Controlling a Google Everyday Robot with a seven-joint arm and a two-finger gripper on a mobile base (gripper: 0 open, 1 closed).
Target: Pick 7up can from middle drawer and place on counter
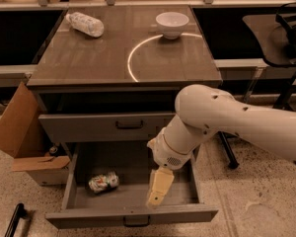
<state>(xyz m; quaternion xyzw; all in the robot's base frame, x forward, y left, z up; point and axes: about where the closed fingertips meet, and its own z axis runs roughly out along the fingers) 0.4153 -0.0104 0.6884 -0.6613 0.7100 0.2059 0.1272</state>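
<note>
Grey metal fills the near part of my camera view: the middle drawer stands pulled out toward me. The 7up can lies on its side on the drawer's floor, toward the left. My gripper hangs inside the same drawer, to the right of the can and clearly apart from it, pointing down at the floor near the drawer's front. It has hold of nothing; how far it is open I cannot tell from this angle. My white arm reaches in from the right, crossing the drawer's right side. Above, a shut grey drawer sits under the counter. On the counter a clear bottle lies at the far left, and a white bowl stands far right, beside the bright arc. A cardboard box leans left of the drawers.
</note>
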